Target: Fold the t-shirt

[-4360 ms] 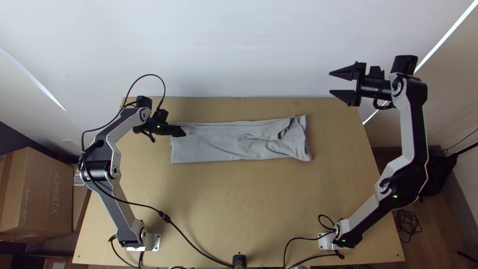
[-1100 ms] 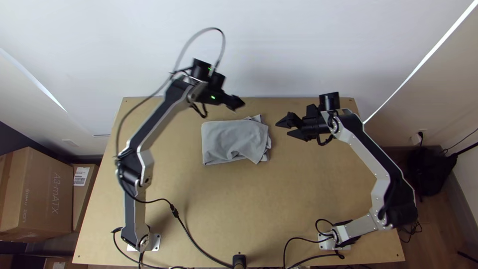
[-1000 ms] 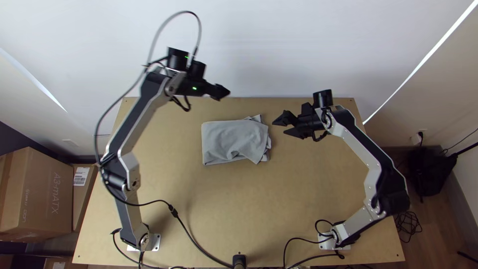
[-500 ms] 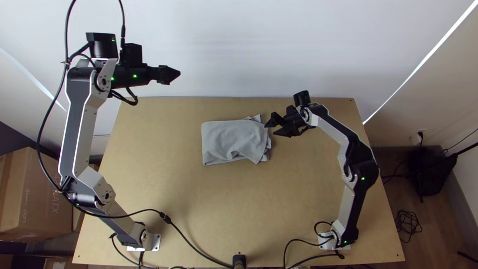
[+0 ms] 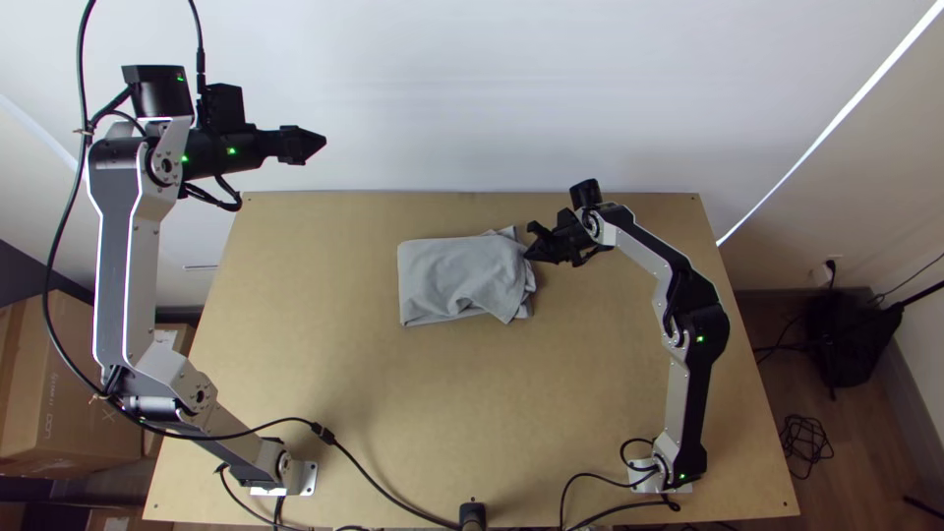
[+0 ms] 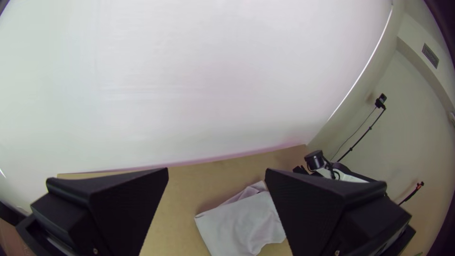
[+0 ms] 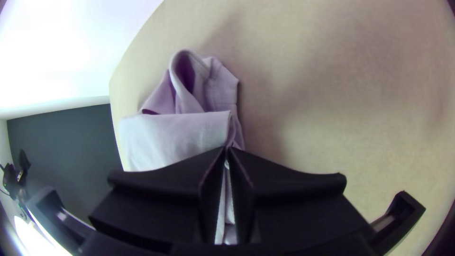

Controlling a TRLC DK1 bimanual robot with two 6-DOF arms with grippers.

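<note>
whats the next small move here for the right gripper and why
Probably a slight lift with the right gripper, to test its hold before straightening the edge: its fingers are together over the t-shirt's uneven right-hand end in the top view, where lower layers poke out past the upper one. Whether cloth is pinched between them I cannot tell.

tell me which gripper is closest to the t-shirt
The right gripper, its fingertips at one end of the folded t-shirt; the left gripper hangs well away.
</note>
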